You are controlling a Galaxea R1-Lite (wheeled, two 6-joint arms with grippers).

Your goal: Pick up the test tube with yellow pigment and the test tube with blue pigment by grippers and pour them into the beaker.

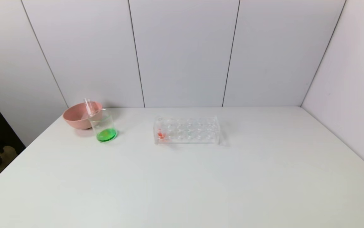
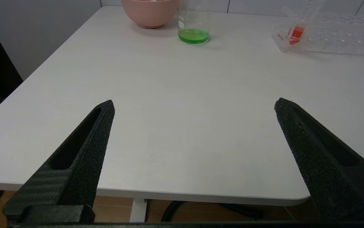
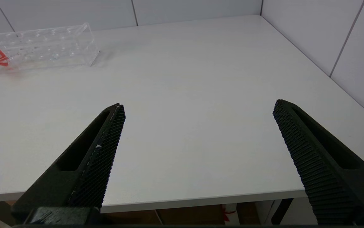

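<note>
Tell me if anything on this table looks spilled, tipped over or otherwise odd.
Nothing is spilled or tipped. Oddities: the beaker holds green liquid, clear tubes lean in the pink bowl behind it, and the rack keeps only a red-liquid tube. Both grippers, left and right, hang open near the table's front edge.

Left claw (image 2: 194, 106): two black tapered fingers, grainy foam pads, slotted backs. Right claw (image 3: 199, 106): same, ribbed pads.
</note>
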